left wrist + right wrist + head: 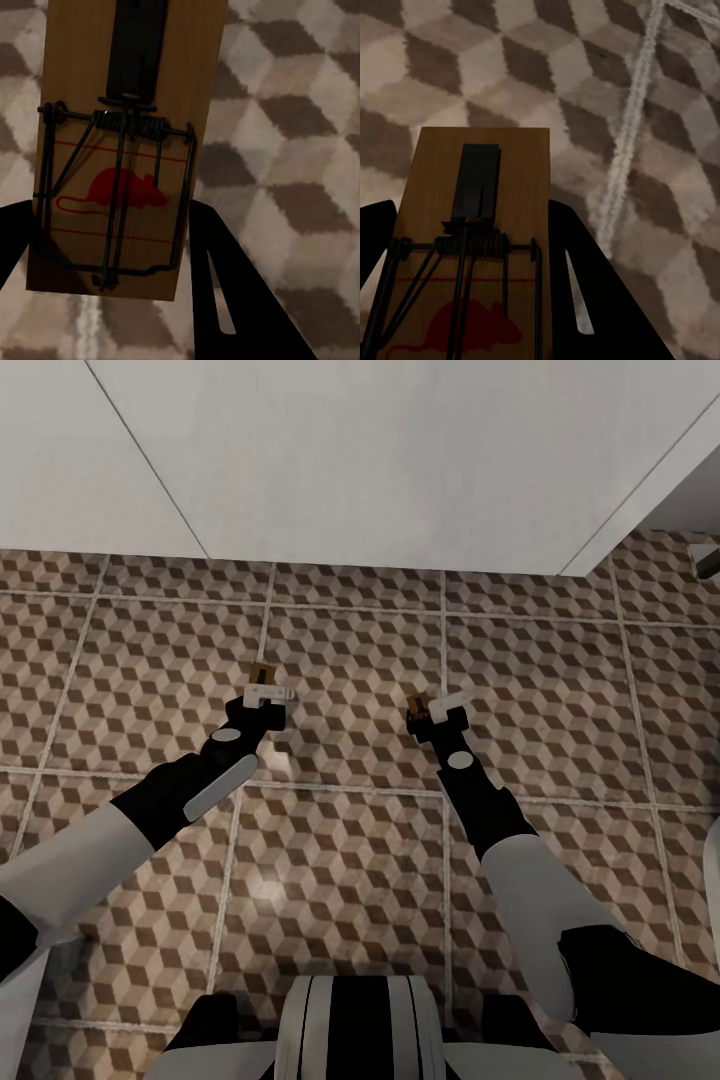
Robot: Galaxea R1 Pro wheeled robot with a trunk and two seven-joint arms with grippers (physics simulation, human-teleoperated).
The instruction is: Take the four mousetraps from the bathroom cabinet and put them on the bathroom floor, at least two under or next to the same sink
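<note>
Room: tiled floor in brown, beige and cream cubes under me; a white box-shaped body fills the top of the head view, which I take to be the sink seen from above, though no faucet shows.

Step in hand: I judge this to be carrying two traps forward, arms held still, toward that white body.

Left claw: closed on the left trap, board pinched between the two dark fingers. In the left wrist view the board runs straight out along the fingers, spring, wire bar and red mouse print facing the camera.

Right claw: closed on the right trap, same grip, fingers on the board's long edges, wire parts clear of the pads.

Position: both traps are out ahead of me, near the white body's front edge but apart from it. Height above the tiles I cannot tell.

How to do the later set-down well: lower each arm until the board lies flat on the tiles, then part the fingers only slightly and lift straight back, so the board does not tip or skid. Keep both on this cube-pattern surface and close to the white body.

Risk: releasing from height could bounce a trap away from the sink.

Remaining: other two traps unaccounted for from here.
</note>
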